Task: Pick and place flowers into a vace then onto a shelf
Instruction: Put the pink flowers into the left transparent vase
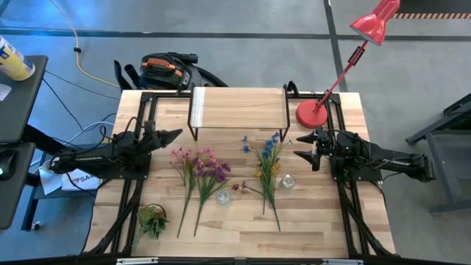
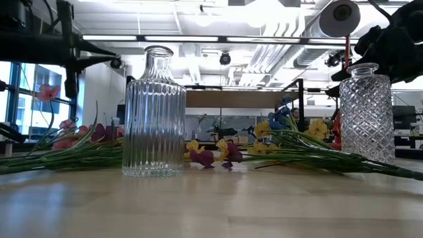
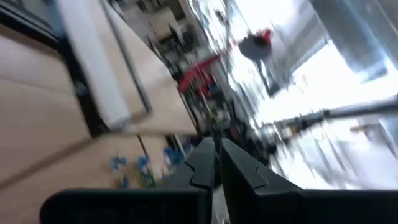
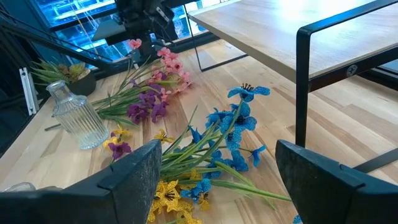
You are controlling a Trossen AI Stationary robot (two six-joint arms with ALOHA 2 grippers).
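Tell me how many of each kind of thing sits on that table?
Flower bunches: 2, pink-purple and blue-yellow
Glass vases: 2, ribbed and diamond-cut
Shelf: 1
Red desk lamp: 1
Small green plant: 1
Total: 7

Two bunches of flowers, one pink and purple [image 1: 200,166], one blue and yellow [image 1: 268,163], two glass vases [image 1: 223,196] [image 1: 288,180], one shelf [image 1: 239,109], one small green plant [image 1: 152,219], one red lamp [image 1: 346,55]

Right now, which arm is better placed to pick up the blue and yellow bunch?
Probably the right. The right gripper hangs open next to the blue and yellow flowers; the left gripper, shut, is beyond the pink and purple flowers.
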